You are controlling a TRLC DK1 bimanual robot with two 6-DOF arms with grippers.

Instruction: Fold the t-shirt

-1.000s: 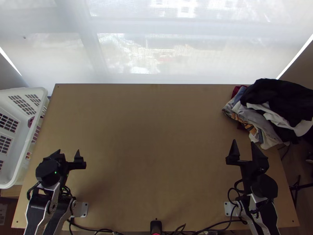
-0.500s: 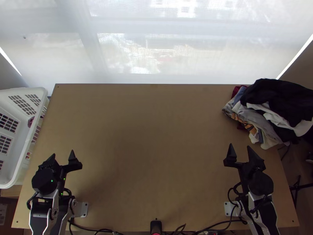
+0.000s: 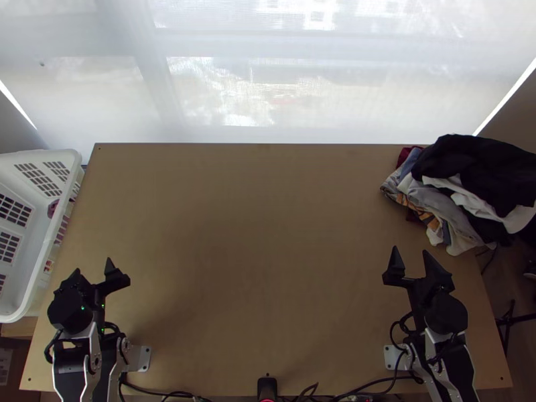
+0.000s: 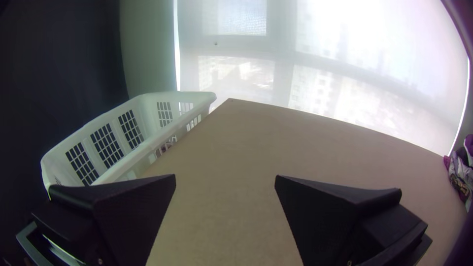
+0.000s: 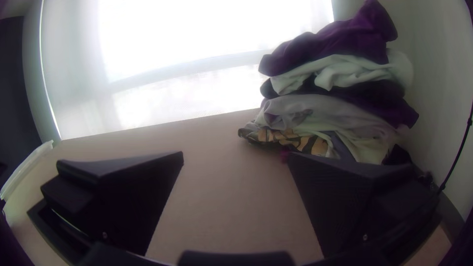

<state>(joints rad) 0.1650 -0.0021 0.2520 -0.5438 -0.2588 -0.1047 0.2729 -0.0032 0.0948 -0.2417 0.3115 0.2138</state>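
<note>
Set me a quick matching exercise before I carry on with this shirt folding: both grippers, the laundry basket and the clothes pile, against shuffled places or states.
1. Left gripper
2. Right gripper
3. Laundry basket
4. Clothes pile

A. Heaped at the far right of the table, as the top view shows it
B. Open, on the basket's side of the table
C. Open, on the clothes' side of the table
D. White with slotted walls, along the table's left edge

Pairs: 1-B, 2-C, 3-D, 4-A
</note>
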